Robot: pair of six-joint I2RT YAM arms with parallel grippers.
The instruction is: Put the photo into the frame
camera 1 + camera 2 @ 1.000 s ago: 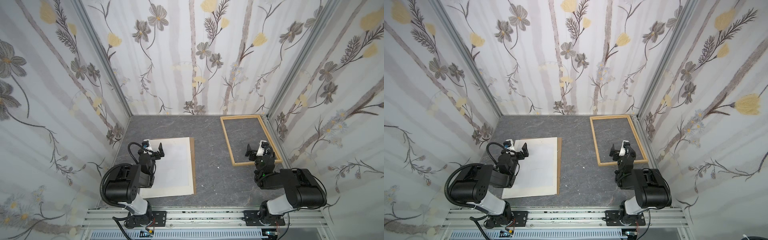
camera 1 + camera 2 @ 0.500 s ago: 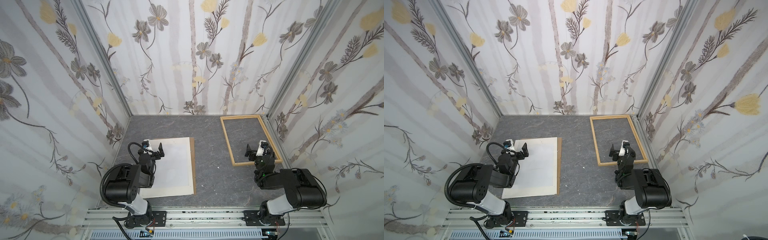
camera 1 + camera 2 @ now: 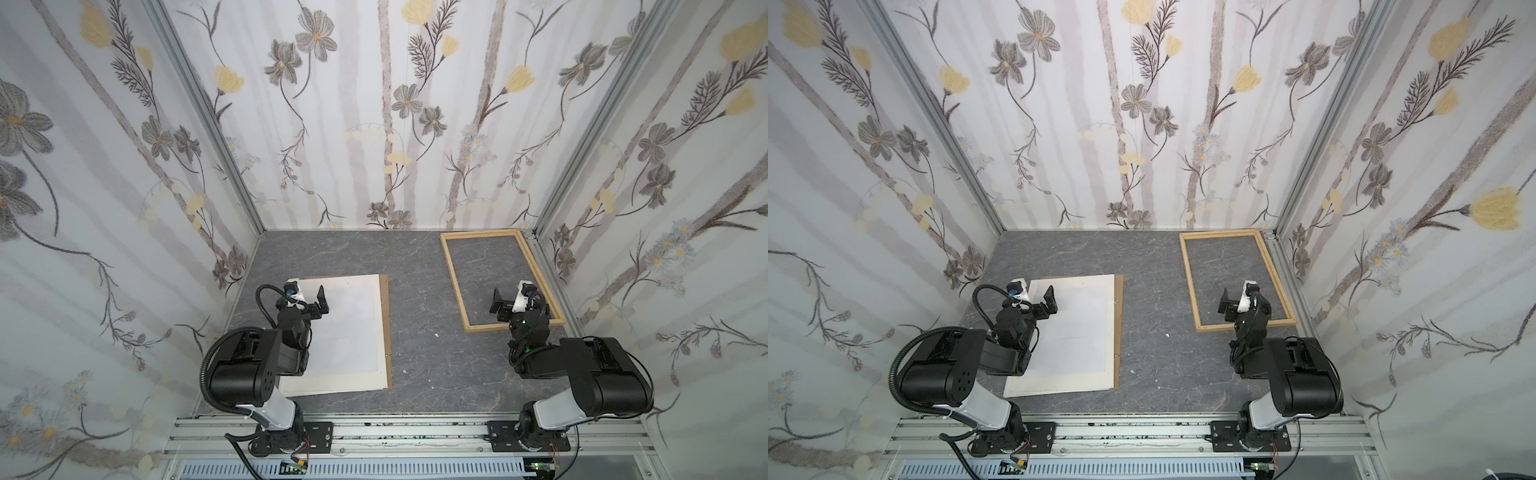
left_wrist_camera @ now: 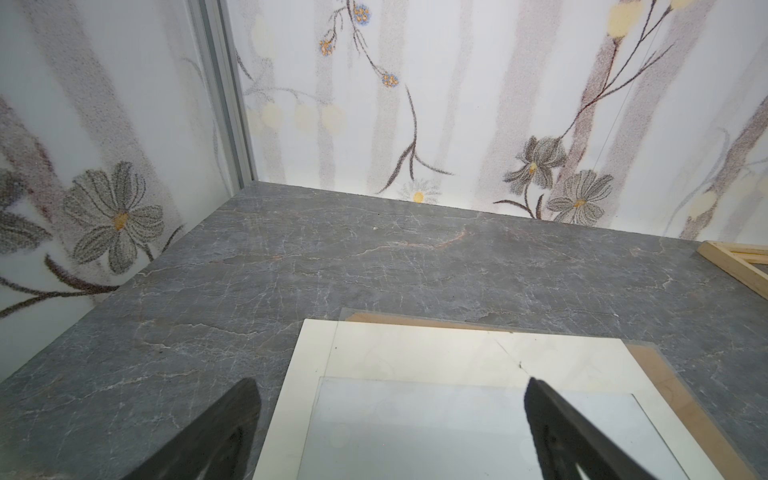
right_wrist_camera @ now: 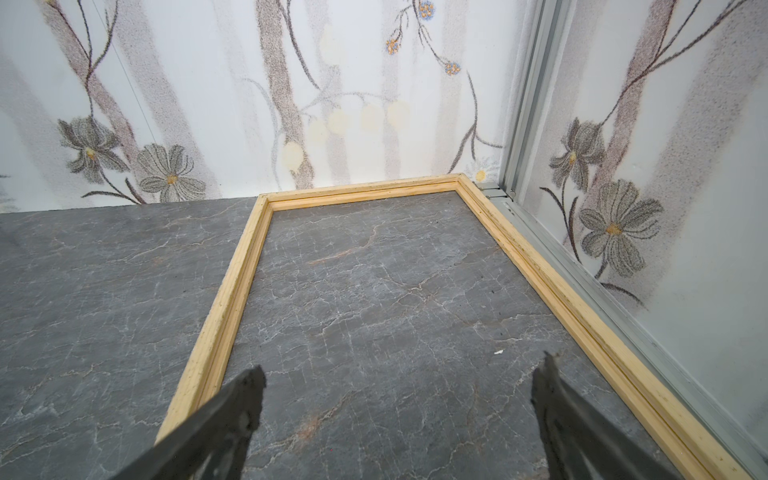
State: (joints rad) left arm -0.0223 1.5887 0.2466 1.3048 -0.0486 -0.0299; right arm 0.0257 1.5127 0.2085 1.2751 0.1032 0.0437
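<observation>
Nothing has moved since the earlier frames; both arms hold the same pose. Our left hand (image 3: 305, 296) hangs spread wide and empty over the far left corner of the photo (image 3: 353, 332). The photo lies pale side up on a brown backing panel (image 3: 385, 324) near the left edge of the surface (image 3: 415, 311). Our right hand (image 3: 515, 301), equally wide and empty, hovers over the near end of the wooden frame (image 3: 455, 282), which lies unfilled in the far right corner. We judge the task unstarted: lifting, carrying and seating the photo all remain.
</observation>
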